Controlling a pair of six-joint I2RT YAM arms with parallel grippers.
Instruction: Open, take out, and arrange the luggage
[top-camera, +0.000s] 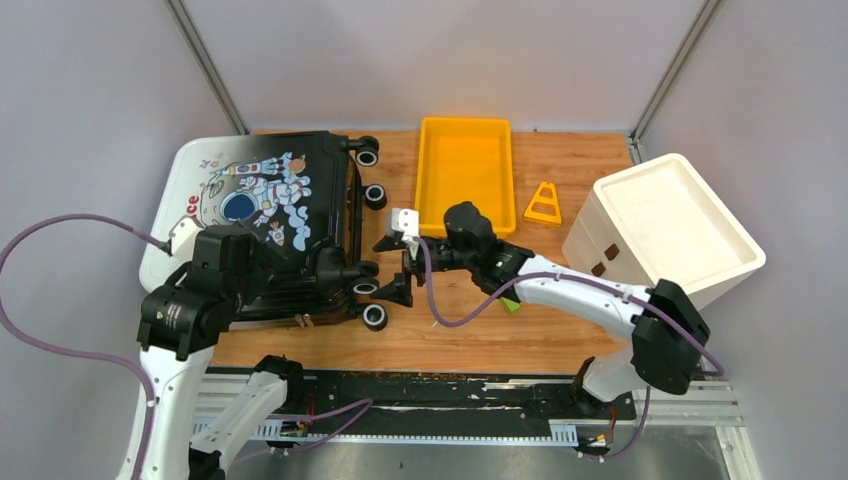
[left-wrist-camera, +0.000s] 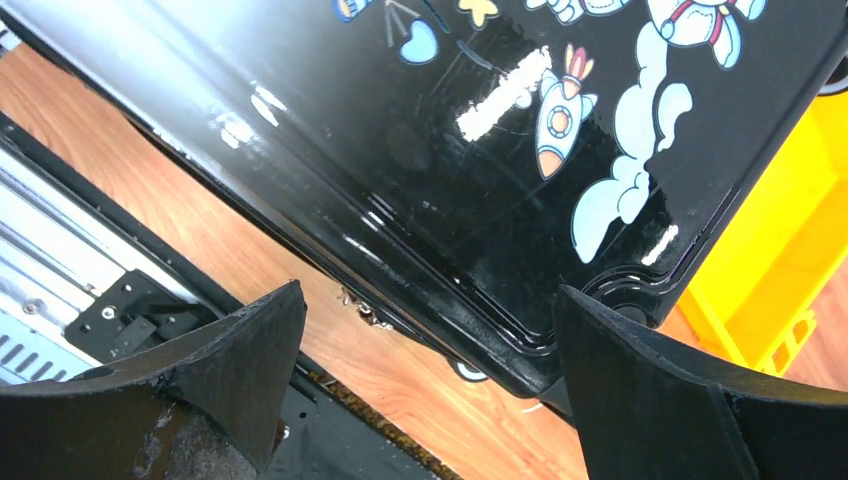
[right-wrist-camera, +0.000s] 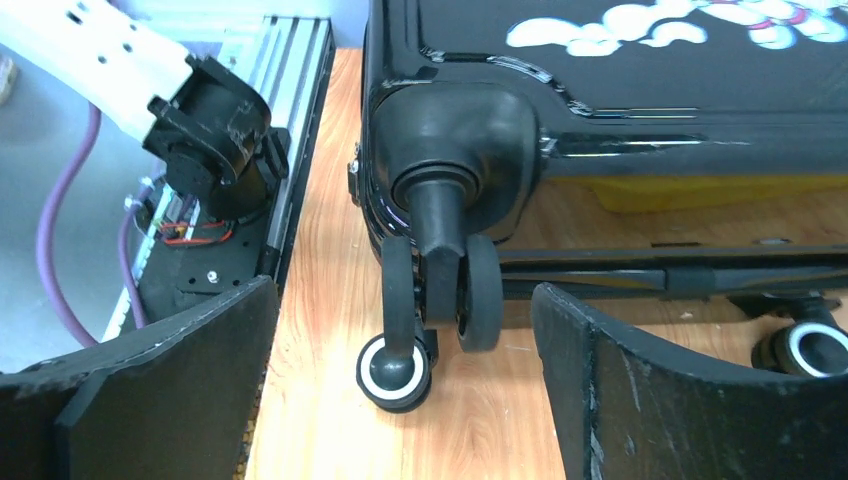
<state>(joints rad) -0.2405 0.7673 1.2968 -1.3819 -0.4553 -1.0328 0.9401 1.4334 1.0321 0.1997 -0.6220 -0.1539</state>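
Right hand (top-camera: 392, 268), spread wide, faces the wheeled edge of the luggage (top-camera: 300, 190).

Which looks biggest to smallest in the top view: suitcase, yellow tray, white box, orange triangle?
1. suitcase, though the left arm covers part of it
2. white box, well behind; it stands taller, nearer the camera, so this gap is unsure
3. yellow tray
4. orange triangle

Luggage (left-wrist-camera: 470, 230) shell: glossy hard plastic, white fading to black, with reflections and light scuffs. Table (right-wrist-camera: 320, 400): smooth wood-grain surface. Tray (top-camera: 465, 122): smooth yellow plastic. Box (top-camera: 630, 250): matt white hard plastic.
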